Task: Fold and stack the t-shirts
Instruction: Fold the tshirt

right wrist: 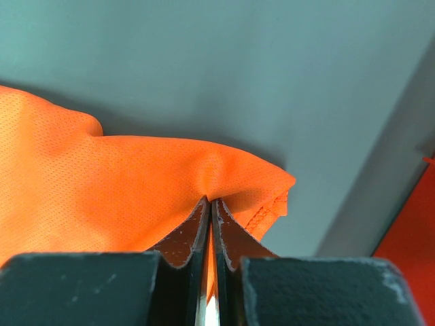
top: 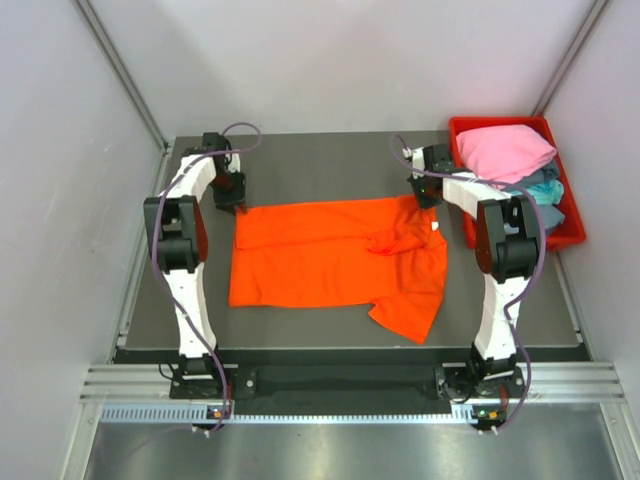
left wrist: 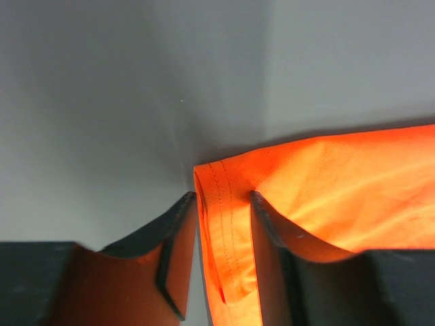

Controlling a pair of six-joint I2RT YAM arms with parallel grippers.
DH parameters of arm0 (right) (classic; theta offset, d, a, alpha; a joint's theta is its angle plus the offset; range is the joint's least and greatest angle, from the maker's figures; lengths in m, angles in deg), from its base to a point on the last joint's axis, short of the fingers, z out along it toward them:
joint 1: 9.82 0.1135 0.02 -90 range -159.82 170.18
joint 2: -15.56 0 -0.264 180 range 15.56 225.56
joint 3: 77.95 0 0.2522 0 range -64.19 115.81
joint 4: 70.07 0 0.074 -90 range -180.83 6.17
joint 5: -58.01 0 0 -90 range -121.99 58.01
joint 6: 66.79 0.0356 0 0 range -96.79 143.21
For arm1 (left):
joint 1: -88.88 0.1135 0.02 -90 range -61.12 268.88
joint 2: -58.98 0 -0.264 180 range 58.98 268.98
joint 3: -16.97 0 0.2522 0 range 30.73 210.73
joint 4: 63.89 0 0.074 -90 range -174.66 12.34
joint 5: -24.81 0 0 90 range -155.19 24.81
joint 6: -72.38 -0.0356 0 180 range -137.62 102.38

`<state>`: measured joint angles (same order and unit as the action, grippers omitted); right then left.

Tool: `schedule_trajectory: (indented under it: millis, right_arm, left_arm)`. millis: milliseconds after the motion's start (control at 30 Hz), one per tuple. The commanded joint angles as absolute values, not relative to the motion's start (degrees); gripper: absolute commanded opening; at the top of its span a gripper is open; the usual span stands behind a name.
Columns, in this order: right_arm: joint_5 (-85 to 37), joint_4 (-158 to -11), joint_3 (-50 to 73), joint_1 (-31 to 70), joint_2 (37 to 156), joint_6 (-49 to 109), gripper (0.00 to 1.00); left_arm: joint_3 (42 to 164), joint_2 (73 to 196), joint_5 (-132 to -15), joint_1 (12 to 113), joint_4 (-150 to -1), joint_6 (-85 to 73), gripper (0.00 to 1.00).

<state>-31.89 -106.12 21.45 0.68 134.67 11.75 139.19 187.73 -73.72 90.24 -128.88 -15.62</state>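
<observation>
Between the fingers of left hand [left wrist: 223, 198] and right hand [right wrist: 211, 201], 1 far corner each of the orange t-shirt [top: 330, 262]

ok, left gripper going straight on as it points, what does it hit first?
The orange t-shirt. The left gripper already has the shirt hem between its fingers; past the tips more of the shirt and bare grey tabletop show. Looks close, but depth is unclear from the wrist view.

The counter [top: 330, 160] is viewed steeply from above, behind the arms [top: 185, 240]. Each wrist view is taken close over one far corner of the orange shirt [top: 320, 260], also seen overhead.
</observation>
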Motion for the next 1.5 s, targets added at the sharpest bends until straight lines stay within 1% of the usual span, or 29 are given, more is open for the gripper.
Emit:
schedule_trajectory:
  millis: [0, 67, 100, 133, 167, 200, 533, 867, 1267, 1300, 1400, 1433, 1467]
  right_arm:
    - [-31.5, -104.8, 22.5, 2.0, 134.8, 12.2, 0.02]
    - [-31.5, -104.9, 22.6, 1.9, 134.9, 12.1, 0.02]
    - [-31.5, -104.9, 22.6, 1.9, 134.9, 12.1, 0.02]
    - [-31.5, -105.0, 22.6, 2.0, 134.9, 12.1, 0.01]
    - [-31.5, -105.0, 22.6, 2.0, 135.1, 12.1, 0.01]
    - [-31.5, -105.0, 22.8, 2.0, 135.2, 11.8, 0.0]
    - [-29.4, -105.5, 27.3, 1.9, 137.6, 10.4, 0.0]
    - [-33.8, -103.5, 32.9, 1.5, 141.1, 10.6, 0.0]
    - [-34.9, -101.1, 42.2, 1.0, 146.0, 10.6, 0.0]
    - [-35.0, -101.0, 43.5, 0.9, 146.3, 10.6, 0.0]
    - [-34.7, -101.1, 45.3, 0.8, 147.0, 10.9, 0.0]
    - [-34.4, -101.2, 45.5, 0.7, 146.9, 10.9, 0.0]
    - [-34.3, -101.3, 45.7, 0.8, 146.4, 11.4, 0.05]
  left_arm:
    - [139.2, 188.0, -73.9, 90.3, -128.4, -15.6, 0.4]
    - [139.4, 188.6, -74.2, 90.3, -128.2, -15.7, 0.34]
    - [139.5, 188.9, -74.2, 90.4, -128.2, -15.9, 0.2]
    - [140.1, 189.1, -74.0, 90.4, -128.1, -15.9, 0.12]
    - [140.3, 189.5, -73.8, 90.4, -127.9, -15.9, 0.02]
    - [140.5, 189.7, -73.5, 90.3, -127.9, -15.9, 0.0]
    - [147.3, 193.8, -72.0, 90.4, -126.4, -15.7, 0.0]
    - [153.9, 198.6, -68.5, 90.5, -124.7, -15.8, 0.0]
    - [162.9, 203.0, -65.7, 90.6, -120.2, -15.4, 0.0]
    - [164.0, 203.1, -63.4, 90.7, -119.8, -15.2, 0.0]
    - [165.0, 202.7, -62.6, 90.5, -119.4, -15.3, 0.0]
    - [165.0, 202.2, -62.4, 90.5, -119.5, -15.4, 0.05]
    - [164.8, 201.5, -62.1, 90.5, -119.7, -15.3, 0.11]
